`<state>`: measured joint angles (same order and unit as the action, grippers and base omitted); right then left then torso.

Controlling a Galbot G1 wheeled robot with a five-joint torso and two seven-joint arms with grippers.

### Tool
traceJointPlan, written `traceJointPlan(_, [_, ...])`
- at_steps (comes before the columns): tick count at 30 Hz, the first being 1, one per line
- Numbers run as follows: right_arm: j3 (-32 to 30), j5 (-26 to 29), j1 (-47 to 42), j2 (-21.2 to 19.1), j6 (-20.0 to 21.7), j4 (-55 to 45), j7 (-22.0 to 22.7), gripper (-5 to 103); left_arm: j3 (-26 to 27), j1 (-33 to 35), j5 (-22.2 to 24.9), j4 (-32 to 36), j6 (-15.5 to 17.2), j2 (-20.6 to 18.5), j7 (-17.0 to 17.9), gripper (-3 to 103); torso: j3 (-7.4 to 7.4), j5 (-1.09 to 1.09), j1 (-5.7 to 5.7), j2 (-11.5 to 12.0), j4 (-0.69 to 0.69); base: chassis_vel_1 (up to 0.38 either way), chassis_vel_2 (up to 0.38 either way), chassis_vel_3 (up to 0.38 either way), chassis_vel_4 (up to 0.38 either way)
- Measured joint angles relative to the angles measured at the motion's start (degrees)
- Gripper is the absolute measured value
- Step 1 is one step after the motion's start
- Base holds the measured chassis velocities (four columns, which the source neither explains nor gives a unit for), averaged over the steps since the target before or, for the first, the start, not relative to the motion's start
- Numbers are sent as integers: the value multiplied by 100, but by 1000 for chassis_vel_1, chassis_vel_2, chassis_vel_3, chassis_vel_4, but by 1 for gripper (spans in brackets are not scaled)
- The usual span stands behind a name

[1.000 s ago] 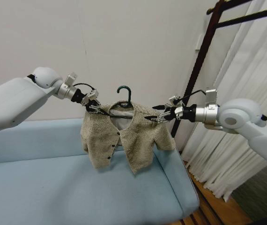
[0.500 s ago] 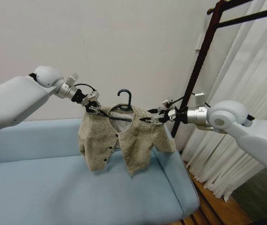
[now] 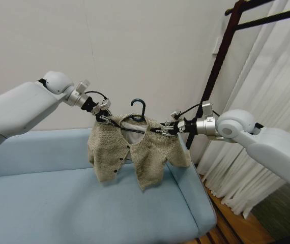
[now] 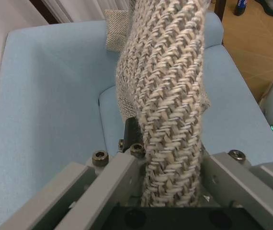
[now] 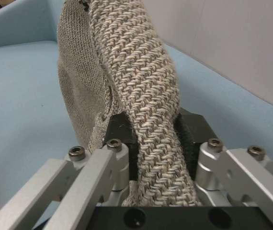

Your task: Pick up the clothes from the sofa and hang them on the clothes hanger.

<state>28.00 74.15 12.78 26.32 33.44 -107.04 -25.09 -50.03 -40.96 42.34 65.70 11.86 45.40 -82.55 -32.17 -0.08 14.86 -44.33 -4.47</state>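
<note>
Two pinches: left fingers (image 4: 108, 186), right fingers (image 5: 99, 176) each clamp a cardigan (image 3: 135, 152) shoulder | cardigan hangs left of rack (image 3: 219, 66), edged nearer (right arm drew in) | I reckon hook-up remains.

Both the left arm (image 3: 18, 109) and the right arm (image 3: 267, 147) have smooth pale grey-white shells. Each has a rounded ball-shaped joint housing that narrows to a silver wrist section. Thin black cables (image 3: 95, 93) loop at both wrists. The left gripper (image 3: 103, 116) and right gripper (image 3: 166, 129) are dark and compact. Fingers (image 4: 103, 187) are flat grey metal linkage bars on a black base, with dark hex-socket screws (image 5: 76, 153) at the pivots and black pads (image 5: 194, 132).
</note>
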Motion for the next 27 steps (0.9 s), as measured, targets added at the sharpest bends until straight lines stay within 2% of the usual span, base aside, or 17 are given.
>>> traceJointPlan(3, [0, 0, -6, 25, -48, 1, -10, 12, 46, 19, 11, -34, -5, 14, 5, 6, 0, 0, 0, 0, 1, 0, 0, 0, 0])
traceJointPlan(8, [-17, 4, -53, -6, -114, -38, 9, 12, 75, 57, 136, -57, -65, 14, 30, 6, 0, 0, 0, 0, 0, 0, 0, 0, 0])
traceJointPlan(11, [-59, 15, -100, -30, -161, -73, 20, 12, 78, 72, 188, -50, -117, 4, 147, 6, 0, 0, 0, 0, 0, 0, 0, 0, 0])
traceJointPlan(12, [-92, 26, -134, -45, -186, -92, 27, 12, 78, 78, 222, -33, -139, -6, 244, 3, 0, 0, 0, 0, 0, 0, 0, 0, 0])
traceJointPlan(15, [-149, 67, -222, -106, -271, -161, 35, 10, 86, 91, 305, -23, -208, -15, 472, 17, 0, 0, 0, 0, 1, 0, 0, 0, 0])
traceJointPlan(17, [-167, 77, -241, -122, -289, -169, 44, 10, 96, 99, 309, -23, -212, -15, 541, 17, 0, 0, 0, 0, 0, 0, 0, 0, 0])
traceJointPlan(20, [-275, 189, -323, -177, -355, -215, 164, 10, 215, 165, 364, -38, -203, 12, 873, 33, 0, 0, 0, 0, 0, 0, 0, 0, 0])
traceJointPlan(21, [-275, 189, -323, -177, -355, -215, 164, 10, 215, 165, 364, -38, -203, 12, 873, 33, 0, 0, 0, 0, 0, 0, 0, 0, 0])
traceJointPlan(27, [-477, 504, -456, -281, -462, -319, 463, 10, 414, 276, 673, 74, 21, 14, 1507, 55, 0, 0, 0, 0, 0, 0, 0, 0, 0])
